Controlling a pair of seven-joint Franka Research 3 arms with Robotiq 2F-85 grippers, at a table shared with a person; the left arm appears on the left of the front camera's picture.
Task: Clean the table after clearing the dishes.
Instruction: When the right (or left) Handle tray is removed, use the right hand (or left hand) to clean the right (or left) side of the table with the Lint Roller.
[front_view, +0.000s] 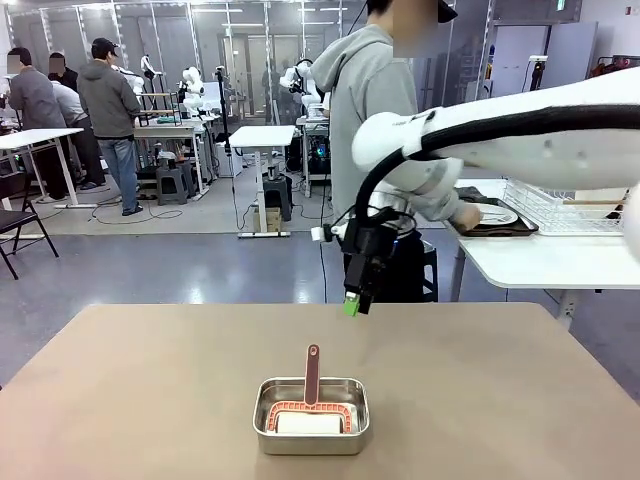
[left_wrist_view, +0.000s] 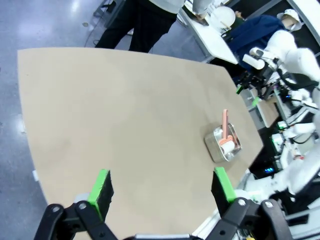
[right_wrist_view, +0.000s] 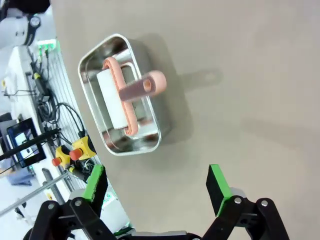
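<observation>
Plates (front_view: 497, 213), round and white, lie on the far-right white desk (front_view: 520, 260); right tool (front_view: 352, 304), spread and empty, hangs over the tan desk (front_view: 150, 380) by the pink-handled scrubber (front_view: 312, 375) in the steel pan (front_view: 310, 442), likely to grasp it; left tool (left_wrist_view: 162, 187) is spread too.

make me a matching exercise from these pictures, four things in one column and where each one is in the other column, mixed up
Things
1. steel pan
2. pink handle
3. white plate
4. right gripper

Places
a. on a dark tray on the white table, by the person's hand
b. hanging above the tan table, jaws open
c. on the tan table, on the robot's side
d. sticking up out of the pan

Pairs: 1-c, 2-d, 3-a, 4-b
</observation>
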